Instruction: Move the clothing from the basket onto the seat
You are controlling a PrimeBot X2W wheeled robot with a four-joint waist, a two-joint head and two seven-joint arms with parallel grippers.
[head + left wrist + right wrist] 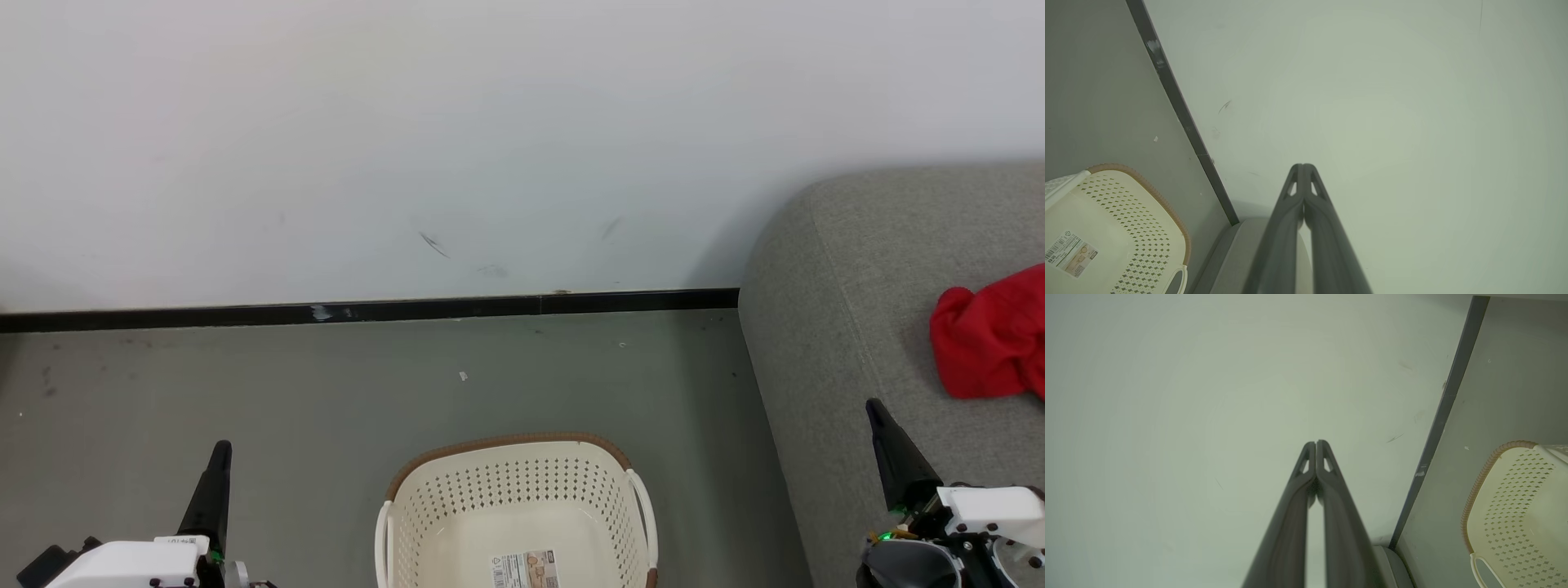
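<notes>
Low at either side of the head view, the left gripper and the right gripper each had their two long dark fingers pressed together, holding and touching nothing. Soft bright red clothing lay crumpled on the large grey woven-fabric sofa, well apart from the oval cream-white perforated plastic basket on the grey floor.

R gripper: fingers pressed together, tips touching, well right of basket, against pale wall. Basket: cream, perforated, brown rim, on grey floor. Black skirting strip behind basket.
</notes>
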